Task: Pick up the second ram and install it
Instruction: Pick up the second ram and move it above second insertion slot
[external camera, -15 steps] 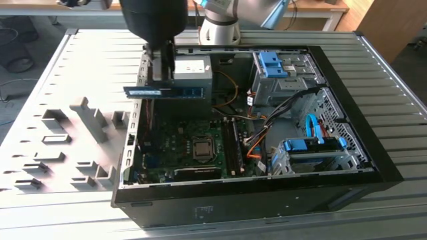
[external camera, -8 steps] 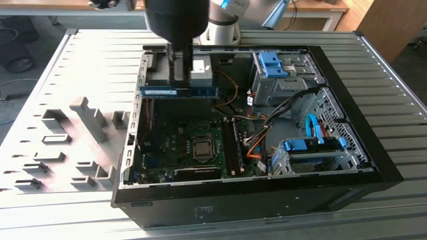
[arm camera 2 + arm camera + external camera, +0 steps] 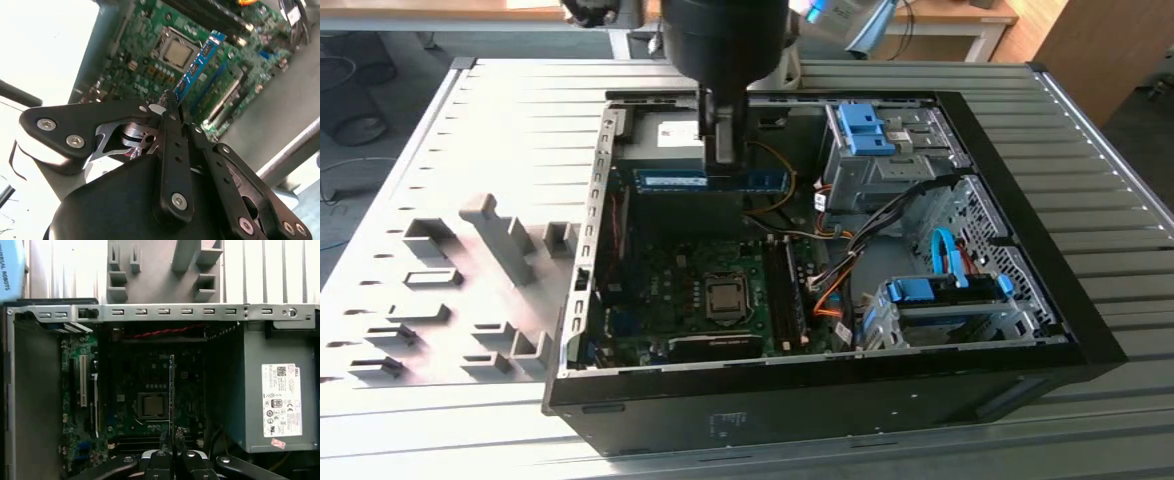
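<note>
While the arm hangs over the open computer case (image 3: 1014, 260), its tool (image 3: 724, 158) is pinching the second ram (image 3: 670, 180) at mid-length, fingers pressed against its two flat faces. The stick hangs on edge above the motherboard (image 3: 674, 290), apart from it, level with the case's rim.

A white printed label (image 3: 281, 401) is sitting on the grey metal power-supply box (image 3: 250, 410); dark lettering is running along a light-blue plastic cover (image 3: 10, 270).
</note>
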{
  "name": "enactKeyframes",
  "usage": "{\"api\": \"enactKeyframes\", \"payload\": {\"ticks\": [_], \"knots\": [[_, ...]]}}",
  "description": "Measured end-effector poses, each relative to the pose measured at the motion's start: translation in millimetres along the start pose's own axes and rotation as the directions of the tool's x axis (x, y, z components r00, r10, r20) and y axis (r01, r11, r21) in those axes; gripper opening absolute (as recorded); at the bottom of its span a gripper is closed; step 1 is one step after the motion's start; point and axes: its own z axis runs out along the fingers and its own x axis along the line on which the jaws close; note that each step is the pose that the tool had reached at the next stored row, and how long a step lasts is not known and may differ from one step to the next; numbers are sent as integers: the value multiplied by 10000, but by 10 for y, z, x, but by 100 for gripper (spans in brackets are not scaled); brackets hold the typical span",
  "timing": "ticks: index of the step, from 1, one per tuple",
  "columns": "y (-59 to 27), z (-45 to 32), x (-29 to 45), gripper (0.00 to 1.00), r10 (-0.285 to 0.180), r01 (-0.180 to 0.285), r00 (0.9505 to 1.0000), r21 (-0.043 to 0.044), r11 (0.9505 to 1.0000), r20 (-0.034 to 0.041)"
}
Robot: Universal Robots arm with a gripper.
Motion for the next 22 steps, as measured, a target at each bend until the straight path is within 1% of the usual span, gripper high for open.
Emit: {"api": "enactKeyframes", "payload": {"ticks": [1, 2, 6, 9, 12, 16, 20, 22], "knots": [[-24, 4, 0, 14, -3, 3, 10000, -5, 10000, 99], [-59, 17, -1, 14, -3, 3, 9999, -6, 10000, 129], [-198, 86, -1, 14, -61, 61, 9999, -16, 10000, 122], [-257, 138, 0, 14, -177, 177, 9998, -25, 9998, 110], [-282, 193, 2, 14, -254, 254, 9996, -30, 9997, 106], [-290, 264, 10, 14, -273, 274, 9996, -34, 9996, 106], [-293, 331, 49, 14, -274, 274, 9996, -36, 9996, 103], [-295, 363, 84, 14, -275, 275, 9996, -35, 9996, 105]]}}
